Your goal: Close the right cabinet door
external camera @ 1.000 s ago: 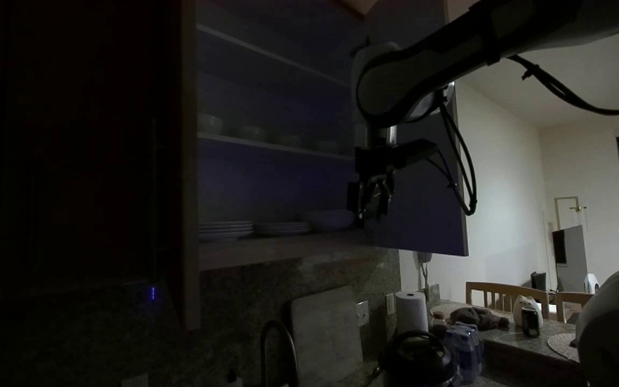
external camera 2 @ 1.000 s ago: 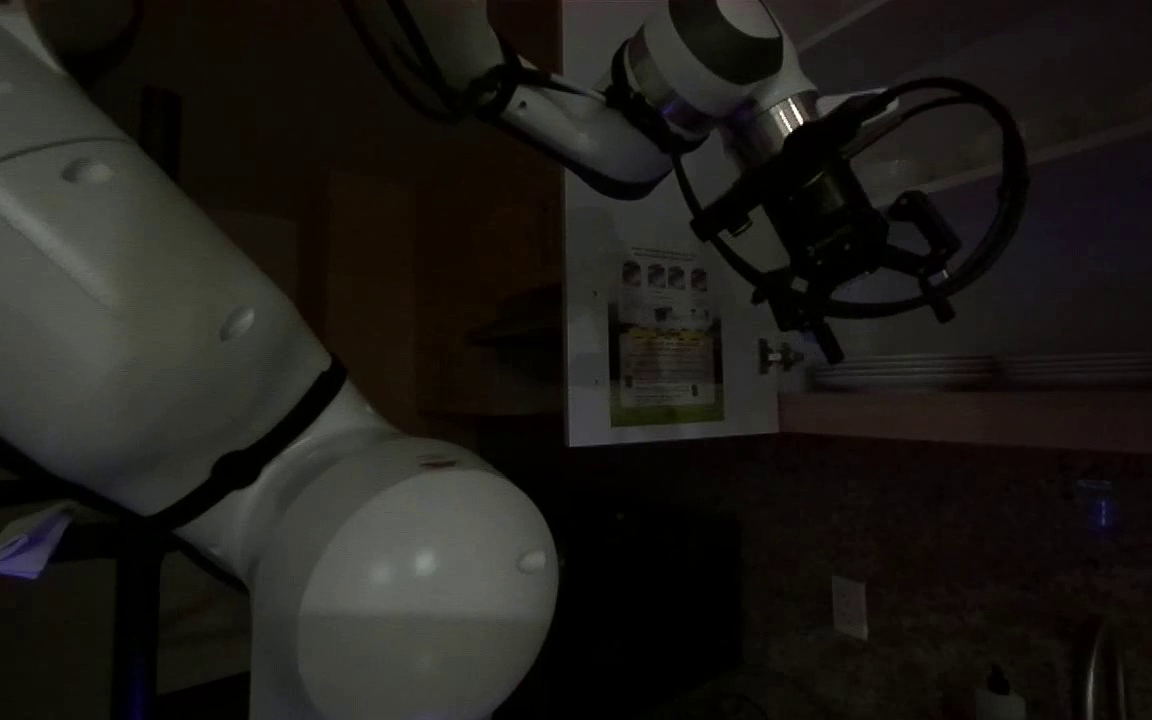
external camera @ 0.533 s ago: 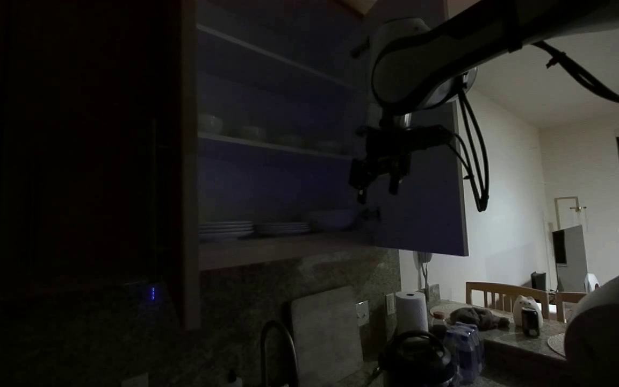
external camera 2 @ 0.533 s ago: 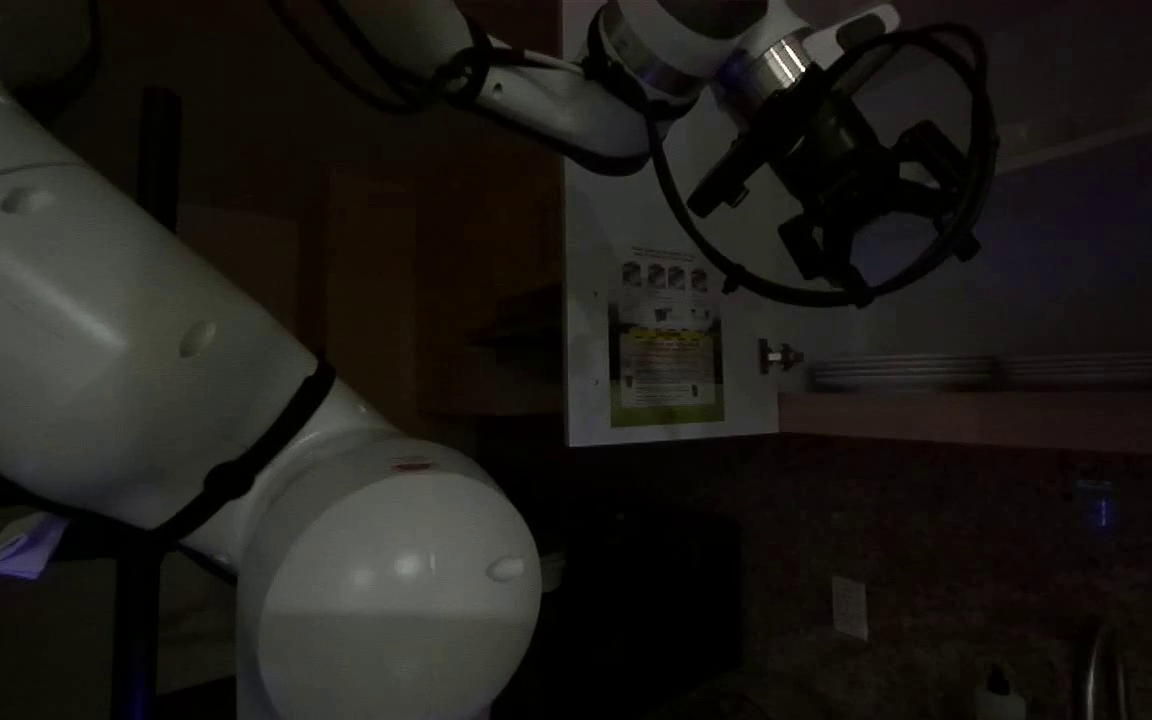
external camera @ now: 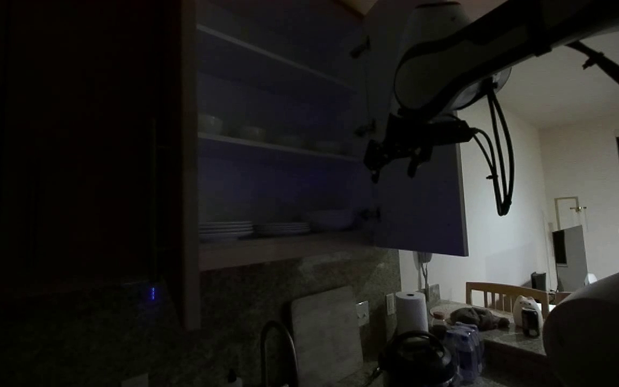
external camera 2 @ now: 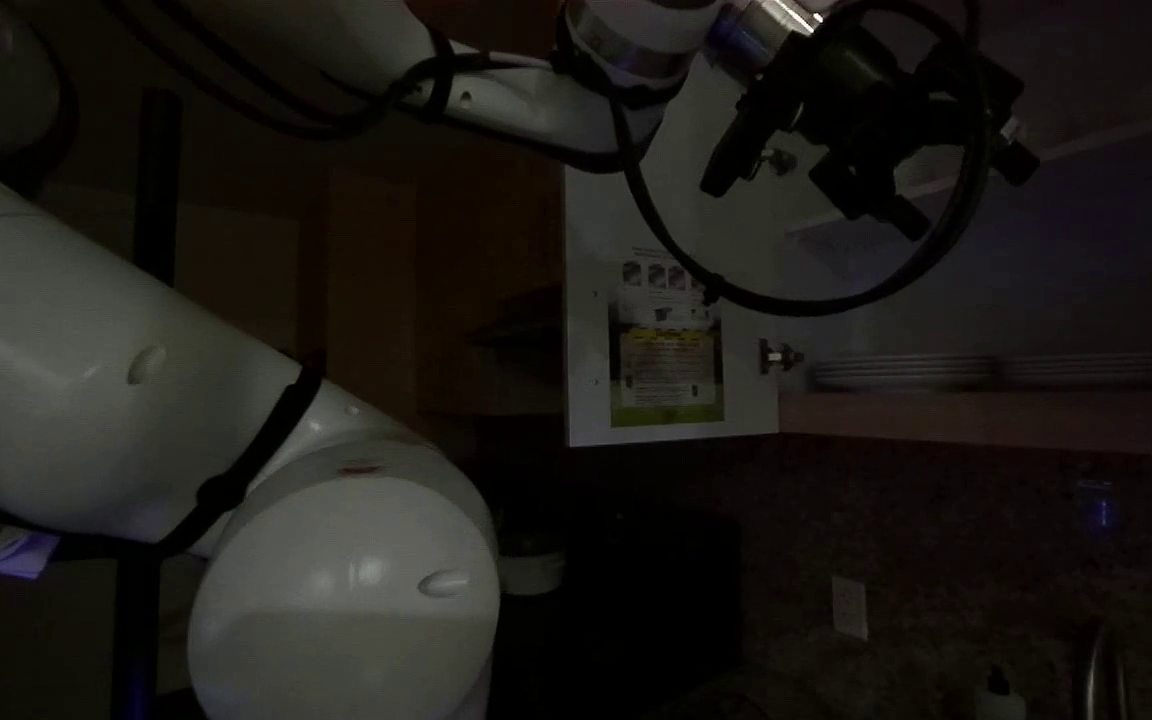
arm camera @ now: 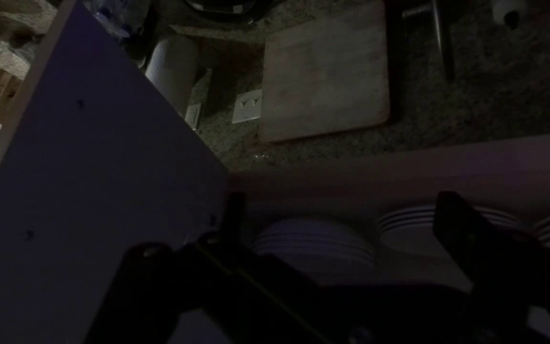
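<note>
- Right cabinet door (external camera: 422, 215), one: swung wide open, plain inner face right of centre in an exterior view and down the left of the inverted wrist view. Closing, by judgement, not yet achieved in any part.
- Hand (external camera: 394, 174), one: fingers (arm camera: 451, 215) spread well apart, nothing held. Placed before the door's inner face; whether it touched could not be told.
- Chief hazard, judged: the wrong side. With the hand on the inner face, a push toward the right of the frame would have forced the door wider and strained its lower hinge (external camera: 371, 214).
- Hazard: the free edge. Too tight a turn around it could have caught a spread finger, or hooked the hanging cable loop (external camera: 503, 208) seen beside it.
- Hazard: pinching. A door drawn in from behind could have trapped the hand against the cabinet (external camera: 282, 251).
- Hazard: crockery. A reach inward could have struck the bowl (external camera: 331, 219) or the stacked plates (external camera: 281, 229), centre of the frame.
- Hazard: second door (external camera 2: 741, 400), likewise open, bearing a printed sheet (external camera 2: 671, 365). The arm (external camera 2: 536, 110) overlapped it in that view, gap unclear; a wide sweep could have knocked it.
- Light: poor; black hand against dark panel, clearance easily misjudged.
</note>
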You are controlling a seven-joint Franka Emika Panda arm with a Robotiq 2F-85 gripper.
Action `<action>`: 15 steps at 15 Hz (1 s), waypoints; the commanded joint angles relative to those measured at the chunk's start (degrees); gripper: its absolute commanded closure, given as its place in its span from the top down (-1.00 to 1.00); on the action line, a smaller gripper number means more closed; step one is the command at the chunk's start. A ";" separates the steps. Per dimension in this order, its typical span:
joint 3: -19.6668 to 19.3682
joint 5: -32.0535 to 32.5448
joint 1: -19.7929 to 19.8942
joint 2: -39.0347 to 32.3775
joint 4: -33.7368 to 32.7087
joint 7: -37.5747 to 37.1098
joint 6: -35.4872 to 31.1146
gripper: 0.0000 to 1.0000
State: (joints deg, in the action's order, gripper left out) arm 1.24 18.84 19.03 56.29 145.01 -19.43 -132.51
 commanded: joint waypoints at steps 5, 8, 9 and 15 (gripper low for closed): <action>1.09 0.60 8.51 5.01 3.63 -4.56 -3.21 1.00; 1.63 0.17 10.70 5.64 3.97 -6.74 -2.84 1.00; 1.81 -0.02 11.08 5.66 4.00 -7.31 -2.71 1.00; 2.80 -0.46 14.62 5.61 3.19 -13.26 -1.73 1.00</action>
State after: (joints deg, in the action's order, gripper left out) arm 2.66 18.67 30.78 61.25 147.94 -29.20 -133.93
